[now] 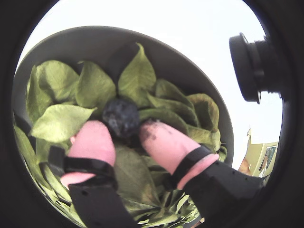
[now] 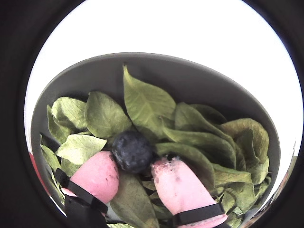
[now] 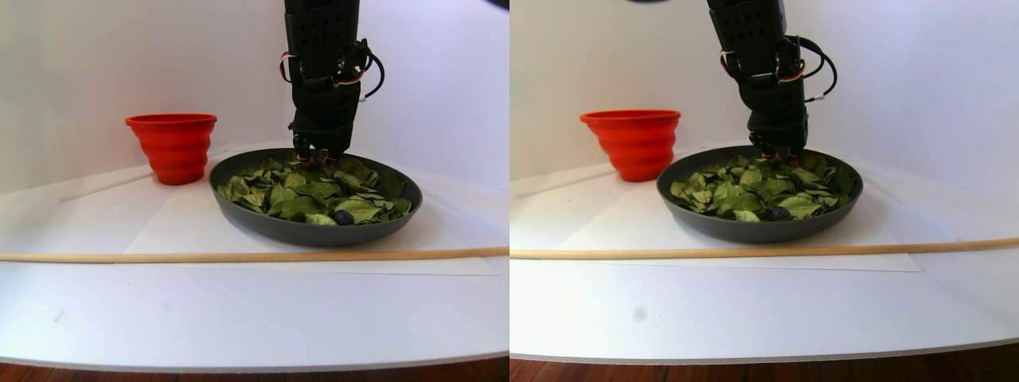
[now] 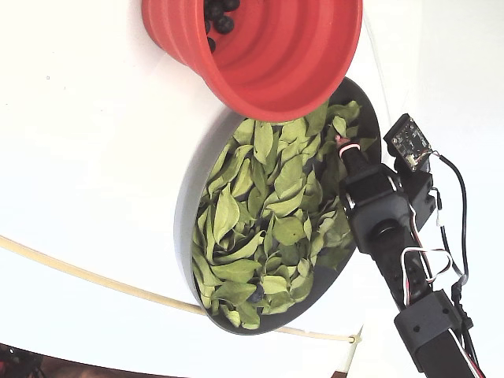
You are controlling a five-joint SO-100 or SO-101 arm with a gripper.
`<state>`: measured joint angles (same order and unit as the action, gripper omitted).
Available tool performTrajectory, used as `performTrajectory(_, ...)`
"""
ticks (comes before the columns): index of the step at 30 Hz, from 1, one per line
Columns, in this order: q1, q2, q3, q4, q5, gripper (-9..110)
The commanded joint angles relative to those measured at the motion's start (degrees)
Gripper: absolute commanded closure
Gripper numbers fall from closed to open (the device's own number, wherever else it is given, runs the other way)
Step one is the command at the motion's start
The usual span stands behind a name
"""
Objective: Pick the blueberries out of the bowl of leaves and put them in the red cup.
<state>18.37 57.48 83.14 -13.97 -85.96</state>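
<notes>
Pincer [image 2: 135,167]: down in the bowl [image 2: 199,80], its two pink fingertips [image 1: 92,140] narrowed to a berry's width on either side of one blueberry [image 2: 132,151]. In both wrist views the pads sit right against it; I judge contact, but cannot tell whether the grip is firm.

Blueberry, target: round, dark, resting on the leaves [image 2: 147,104] near the bowl's far side as the stereo pair view shows it.

Blueberry, second [image 3: 343,216]: lies at the near rim of the bowl, untouched.

Red cup [image 4: 276,55]: stands just beside the bowl on the counter [image 3: 239,318]; several dark berries [image 4: 216,16] already lie inside it.

Step in hand, my judgement: finishing the grasp. I want to squeeze gently, since the fruit is soft and round and could squirt out from between the smooth pads or get crushed. A leaf edge lies close under the pads; I plan a straight vertical lift, slow, so no leaf rides along. Then carry high enough to clear the cup's rim.
</notes>
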Motion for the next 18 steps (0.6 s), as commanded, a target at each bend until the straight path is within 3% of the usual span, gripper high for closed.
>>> performTrajectory(1, -0.18, 6.24, 0.18, -0.79, -0.97, 88)
performTrajectory(18, -0.88, 12.13, 3.25, -0.79, -2.11, 88)
